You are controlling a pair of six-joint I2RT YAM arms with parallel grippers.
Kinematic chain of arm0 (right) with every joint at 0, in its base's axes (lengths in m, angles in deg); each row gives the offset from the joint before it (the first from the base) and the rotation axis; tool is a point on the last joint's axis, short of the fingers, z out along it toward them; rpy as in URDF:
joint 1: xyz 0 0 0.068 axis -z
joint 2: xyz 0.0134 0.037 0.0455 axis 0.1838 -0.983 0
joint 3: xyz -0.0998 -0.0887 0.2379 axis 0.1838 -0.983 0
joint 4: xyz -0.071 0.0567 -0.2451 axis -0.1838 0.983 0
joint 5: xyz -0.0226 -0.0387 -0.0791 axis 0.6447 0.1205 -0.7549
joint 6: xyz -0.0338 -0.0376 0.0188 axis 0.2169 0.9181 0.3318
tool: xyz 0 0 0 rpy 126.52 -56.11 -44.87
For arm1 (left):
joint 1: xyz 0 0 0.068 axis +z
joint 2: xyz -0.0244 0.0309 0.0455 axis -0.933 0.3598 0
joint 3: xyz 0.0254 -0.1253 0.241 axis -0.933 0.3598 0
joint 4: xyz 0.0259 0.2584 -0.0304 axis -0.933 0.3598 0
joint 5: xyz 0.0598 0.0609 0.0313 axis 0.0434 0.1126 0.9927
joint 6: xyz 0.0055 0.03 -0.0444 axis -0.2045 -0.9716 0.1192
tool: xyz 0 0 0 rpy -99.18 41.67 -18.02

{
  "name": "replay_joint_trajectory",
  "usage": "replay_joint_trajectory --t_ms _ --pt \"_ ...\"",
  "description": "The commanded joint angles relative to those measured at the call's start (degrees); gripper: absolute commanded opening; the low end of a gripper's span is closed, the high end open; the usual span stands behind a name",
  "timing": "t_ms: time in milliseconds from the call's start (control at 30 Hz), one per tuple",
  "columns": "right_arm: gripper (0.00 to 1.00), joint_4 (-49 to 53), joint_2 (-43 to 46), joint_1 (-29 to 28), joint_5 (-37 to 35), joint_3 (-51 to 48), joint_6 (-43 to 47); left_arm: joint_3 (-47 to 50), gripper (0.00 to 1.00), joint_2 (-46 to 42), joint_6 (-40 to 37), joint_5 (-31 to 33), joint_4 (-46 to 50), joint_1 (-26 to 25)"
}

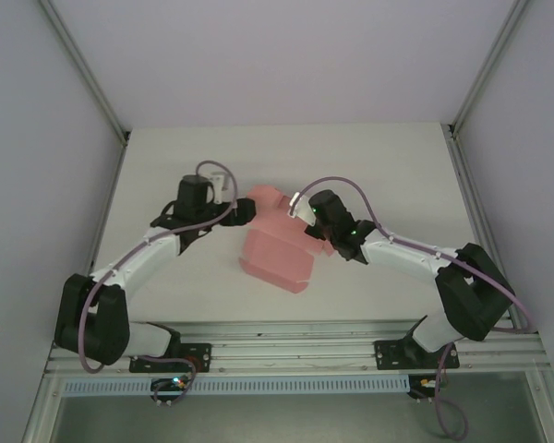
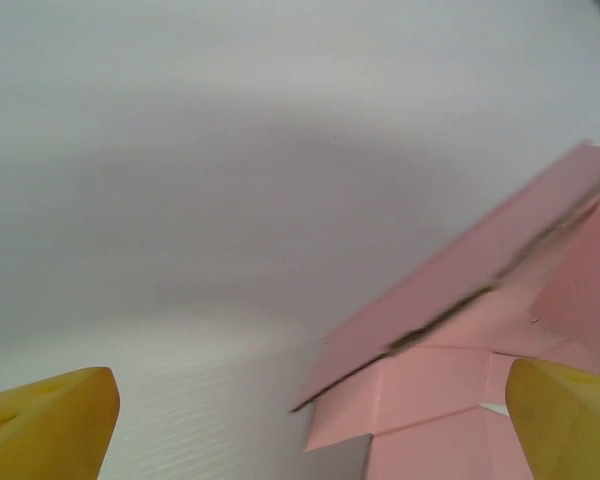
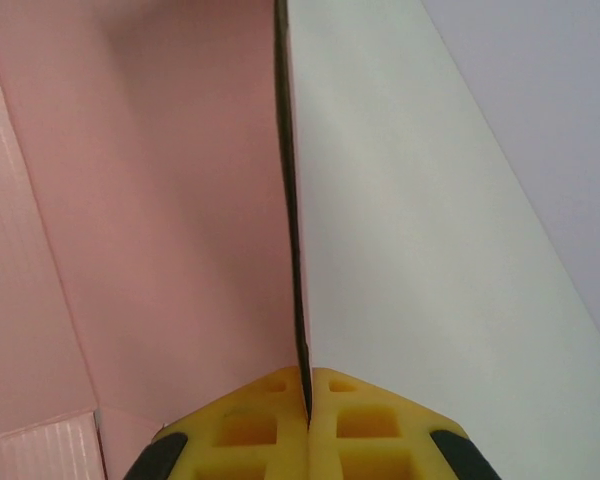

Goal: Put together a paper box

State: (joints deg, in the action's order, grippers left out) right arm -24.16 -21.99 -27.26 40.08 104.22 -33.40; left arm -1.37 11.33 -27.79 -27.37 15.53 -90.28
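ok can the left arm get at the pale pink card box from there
Probably yes: the pale pink card box sits just ahead of the open left fingers, nothing in between.

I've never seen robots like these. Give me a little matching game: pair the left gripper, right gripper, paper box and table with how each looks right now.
1. left gripper
2. right gripper
3. paper box
4. table

a. pale pink, partly folded
b. white and flat
c. shut, pinching the box's edge
d. wide open

Pairs: 1-d, 2-c, 3-a, 4-b
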Motion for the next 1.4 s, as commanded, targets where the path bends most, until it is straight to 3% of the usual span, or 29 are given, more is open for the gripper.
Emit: replay_joint_trajectory --t_ms 0,133,367,600,700,800,967,1033,1233,1367 --pt "0.00 -0.10 1.73 0.39 2.35 -0.55 -1.91 3.31 1.00 -0.02 1.65 -14.51 -9.60 1.75" --pt "0.00 0.41 2.11 0.80 2.58 -0.09 -2.73 2.96 0.88 2.55 -0.08 -16.28 -10.35 1.76" --pt "0.00 0.59 2.45 1.10 3.62 0.11 -3.87 1.58 0.37 6.58 -0.73 -15.88 -10.37 1.94" --pt "0.00 0.88 2.31 1.19 3.14 0.61 -4.52 3.00 0.18 5.65 -0.32 -15.68 -12.24 1.74" --pt "0.00 1.16 2.39 1.34 3.09 0.78 -5.00 3.55 0.01 4.88 -0.75 -14.93 -12.57 1.20" --pt "0.00 2.38 2.28 1.32 2.80 1.31 -5.48 3.44 0.00 3.72 -3.28 -12.27 -10.99 -0.99" --pt "0.00 2.49 2.80 1.18 3.43 0.70 -5.46 0.47 0.00 1.73 -11.66 3.26 -2.85 -9.51" --pt "0.00 2.41 2.89 1.01 3.78 0.70 -5.43 -1.38 0.00 2.25 -14.59 6.55 -0.50 -12.37" --pt "0.00 1.61 2.62 0.21 5.70 0.49 -4.72 -6.06 0.00 5.84 -20.83 13.59 1.71 -18.75" --pt "0.00 0.86 2.32 -0.38 6.61 -0.05 -3.91 -8.84 0.01 9.77 -23.08 13.88 1.11 -21.88"
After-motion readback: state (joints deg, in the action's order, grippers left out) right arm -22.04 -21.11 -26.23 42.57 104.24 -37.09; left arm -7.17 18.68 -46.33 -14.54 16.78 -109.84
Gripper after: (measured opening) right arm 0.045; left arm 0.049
